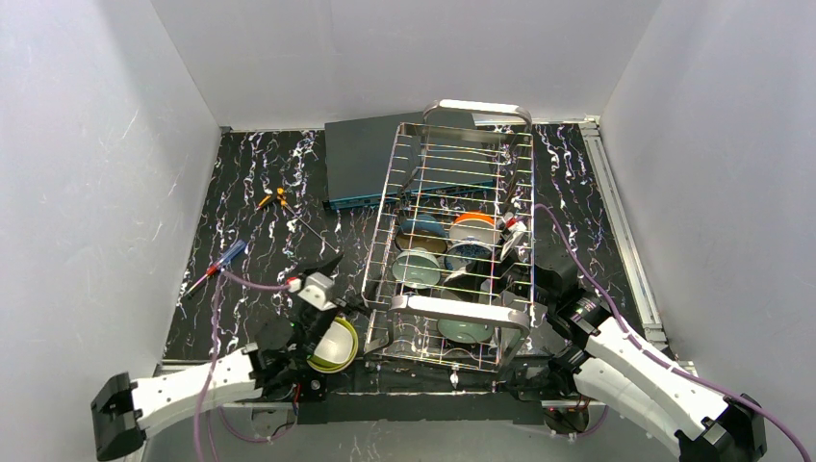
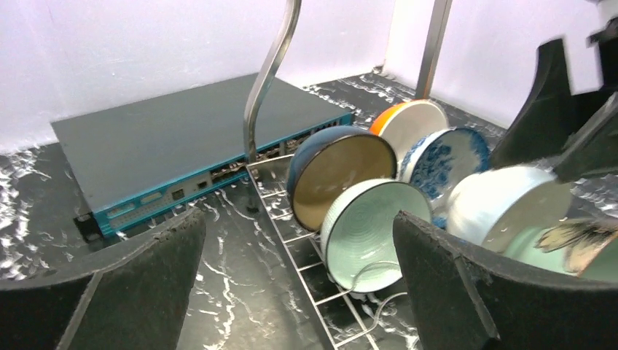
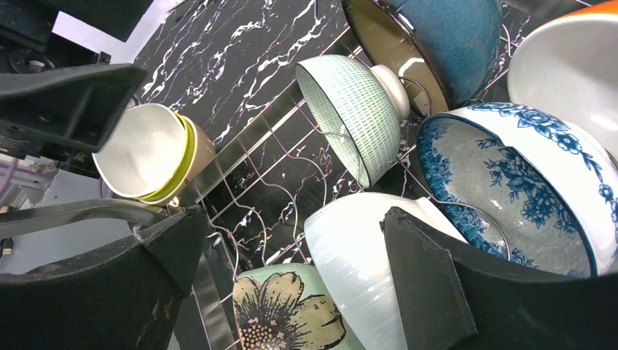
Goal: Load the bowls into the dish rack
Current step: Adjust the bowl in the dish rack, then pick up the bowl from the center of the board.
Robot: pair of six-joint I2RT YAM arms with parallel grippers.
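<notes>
The dish rack (image 1: 452, 192) stands mid-table with several bowls on edge in its near half. Among them are a pale green bowl (image 2: 372, 233), a blue one with a beige inside (image 2: 339, 179), an orange-backed white one (image 2: 412, 124) and a blue-patterned one (image 3: 510, 182). A lime-yellow bowl (image 1: 332, 345) sits on the table outside the rack's near left corner, under my left arm. My left gripper (image 1: 339, 284) is open beside the rack's left wall, nothing between its fingers (image 2: 109, 292). My right gripper (image 1: 539, 294) is open at the rack's right side, its fingers either side of a white bowl (image 3: 357, 270) and a green flower bowl (image 3: 284, 313).
A flat dark-teal box (image 1: 370, 159) lies behind the rack on the left. A red-and-blue screwdriver (image 1: 216, 265) and an orange-handled tool (image 1: 274, 199) lie on the marbled table at the left. A metal rail (image 1: 621, 221) runs along the right edge.
</notes>
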